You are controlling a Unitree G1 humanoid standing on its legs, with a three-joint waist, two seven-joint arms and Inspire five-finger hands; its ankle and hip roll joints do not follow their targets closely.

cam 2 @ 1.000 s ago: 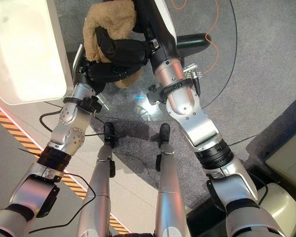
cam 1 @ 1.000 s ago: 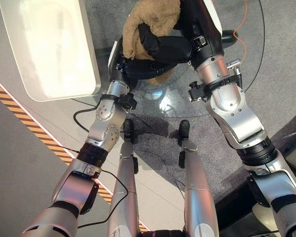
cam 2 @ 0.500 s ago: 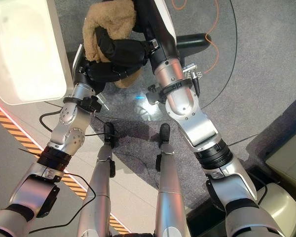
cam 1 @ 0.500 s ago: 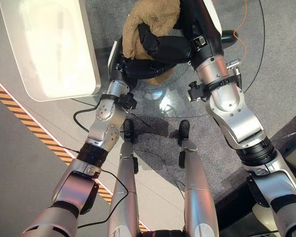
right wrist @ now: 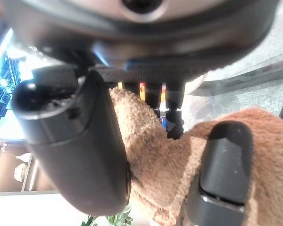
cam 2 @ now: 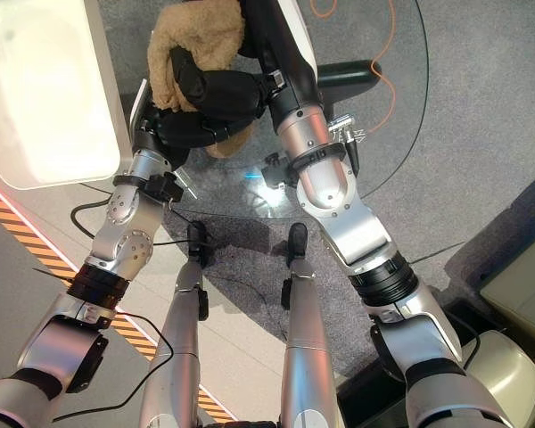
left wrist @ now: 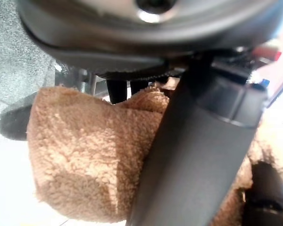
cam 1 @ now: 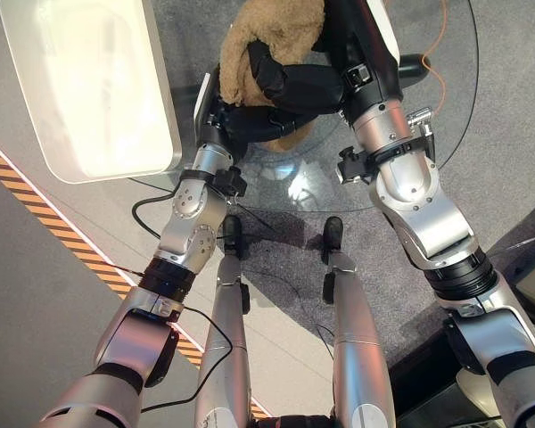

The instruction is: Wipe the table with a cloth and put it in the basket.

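Observation:
A tan fluffy cloth (cam 1: 272,31) is bunched up over the near part of the round glass table (cam 1: 446,152). My right hand (cam 1: 299,85) reaches in from the right and is curled round the cloth, thumb and fingers pressed into the pile (right wrist: 155,155). My left hand (cam 1: 241,120) sits just under the right one. Its thumb (left wrist: 193,155) lies across the cloth (left wrist: 85,165), its fingers on the other side. A white rounded container (cam 1: 80,80) stands at the far left beside the table.
An orange cable (cam 1: 441,71) and a black table foot (cam 1: 415,67) show through the glass at the far right. Orange-and-black striped tape (cam 1: 36,209) runs across the floor at the left. Grey carpet lies under the table.
Both hands, with the cloth in them, have stayed where they were over the glass. Their hold looks the same.

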